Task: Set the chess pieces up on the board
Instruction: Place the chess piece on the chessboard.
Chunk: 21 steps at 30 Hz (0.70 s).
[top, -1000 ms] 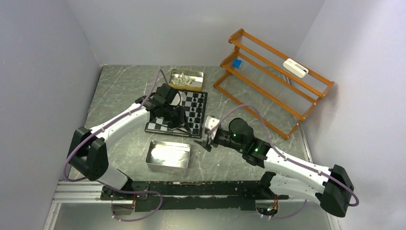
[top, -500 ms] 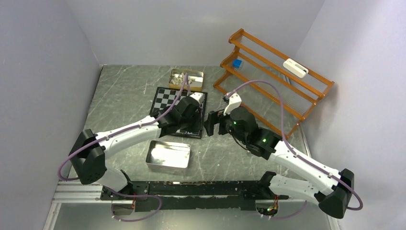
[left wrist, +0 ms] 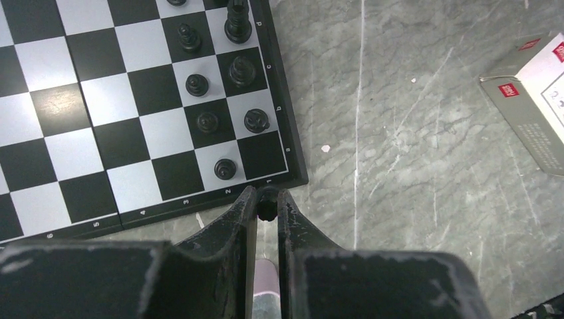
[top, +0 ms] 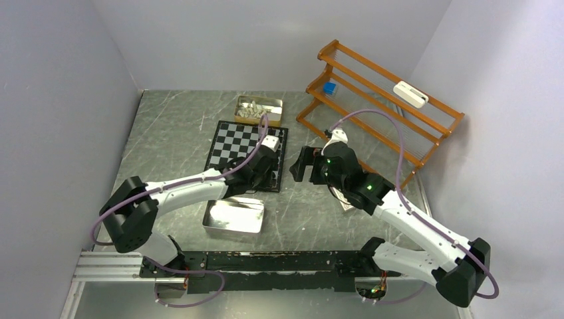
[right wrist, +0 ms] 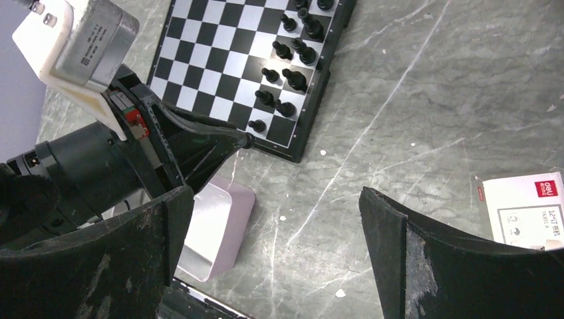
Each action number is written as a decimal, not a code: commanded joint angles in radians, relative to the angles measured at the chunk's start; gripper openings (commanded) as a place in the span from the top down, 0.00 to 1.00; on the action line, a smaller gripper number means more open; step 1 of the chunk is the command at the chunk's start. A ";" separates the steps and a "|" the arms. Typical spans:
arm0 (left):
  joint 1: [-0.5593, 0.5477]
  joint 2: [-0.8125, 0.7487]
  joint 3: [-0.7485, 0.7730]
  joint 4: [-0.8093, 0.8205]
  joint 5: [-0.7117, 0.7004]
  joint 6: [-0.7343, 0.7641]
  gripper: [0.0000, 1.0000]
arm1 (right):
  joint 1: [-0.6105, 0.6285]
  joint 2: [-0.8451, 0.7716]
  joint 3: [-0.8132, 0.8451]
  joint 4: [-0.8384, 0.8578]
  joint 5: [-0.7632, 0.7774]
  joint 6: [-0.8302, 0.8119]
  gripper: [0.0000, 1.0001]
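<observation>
The chequered board (top: pixel 238 145) lies mid-table, also seen in the left wrist view as board (left wrist: pixel 80 113) and in the right wrist view as board (right wrist: pixel 213 60). Several black chess pieces (left wrist: pixel 225 169) stand in its two rightmost files; the same pieces (right wrist: pixel 286 76) show from the right wrist. My left gripper (left wrist: pixel 268 199) is shut on a small black piece (left wrist: pixel 268 207), hanging just off the board's near right corner; from the right it shows as left gripper (right wrist: pixel 245 141). My right gripper (right wrist: pixel 276 249) (top: pixel 302 166) stands wide open over bare table, right of the board. Cream-white pieces fill a tin (top: pixel 258 109).
An empty silver tray (top: pixel 234 216) lies near the front, by my left arm, and shows again as tray (right wrist: pixel 213 226). A white box with a red label (right wrist: pixel 525 212) lies right of the board. An orange rack (top: pixel 379 113) stands at the back right.
My left gripper has turned and come down by the board's near right corner. The right gripper has moved away from the board's right edge and opened wide.
</observation>
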 commanded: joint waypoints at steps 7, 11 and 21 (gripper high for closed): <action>-0.010 0.101 0.014 0.112 -0.040 0.041 0.91 | -0.049 -0.001 0.004 -0.024 -0.042 0.056 0.00; -0.010 0.113 0.017 0.118 -0.046 0.046 0.91 | -0.055 -0.026 0.003 -0.042 -0.031 0.060 0.00; -0.011 0.162 0.034 0.125 -0.035 0.051 0.91 | -0.057 -0.043 -0.002 -0.042 -0.014 0.086 0.00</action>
